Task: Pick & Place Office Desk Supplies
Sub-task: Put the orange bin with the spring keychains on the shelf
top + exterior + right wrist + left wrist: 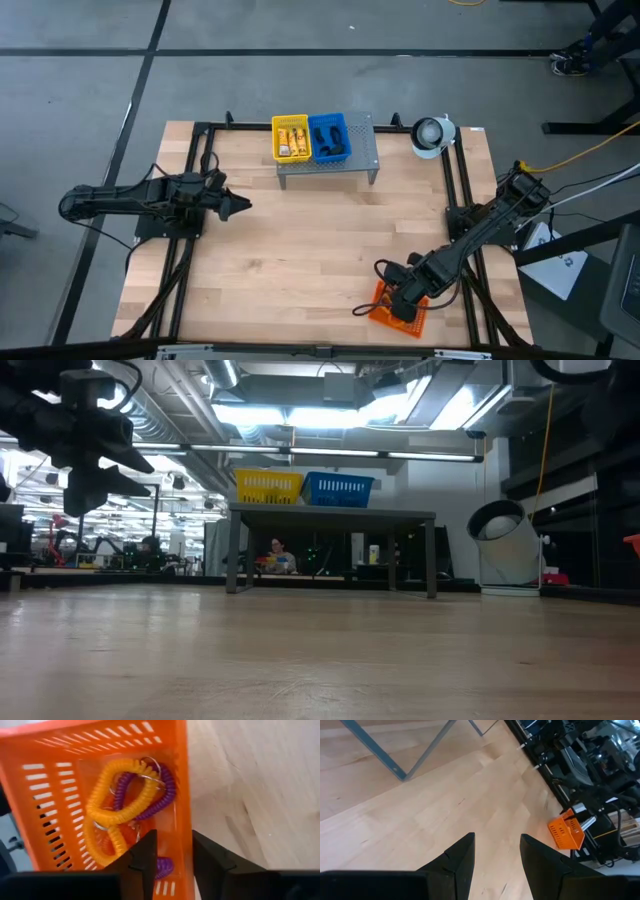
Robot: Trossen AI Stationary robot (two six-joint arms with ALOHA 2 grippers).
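The pale wooden table (pixel 300 240) stands on a grey floor (pixel 80 90), with the grey stand (pixel 328 165) at its far edge, the left gripper (pixel 238 205) open at left, and the right gripper (pixel 398 305), jaws apart astride the wall of the near-right orange tray (pixel 385 312), over yellow and purple loops (pixel 125 795).

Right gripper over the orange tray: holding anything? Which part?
Nothing. Right gripper straddles the orange tray wall, a gap between its fingers; left gripper holds nothing.

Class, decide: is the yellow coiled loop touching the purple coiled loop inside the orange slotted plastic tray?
Touching. The right wrist view shows the yellow coiled loop lying across the purple coiled loop, their coils overlapping inside the orange slotted plastic tray.
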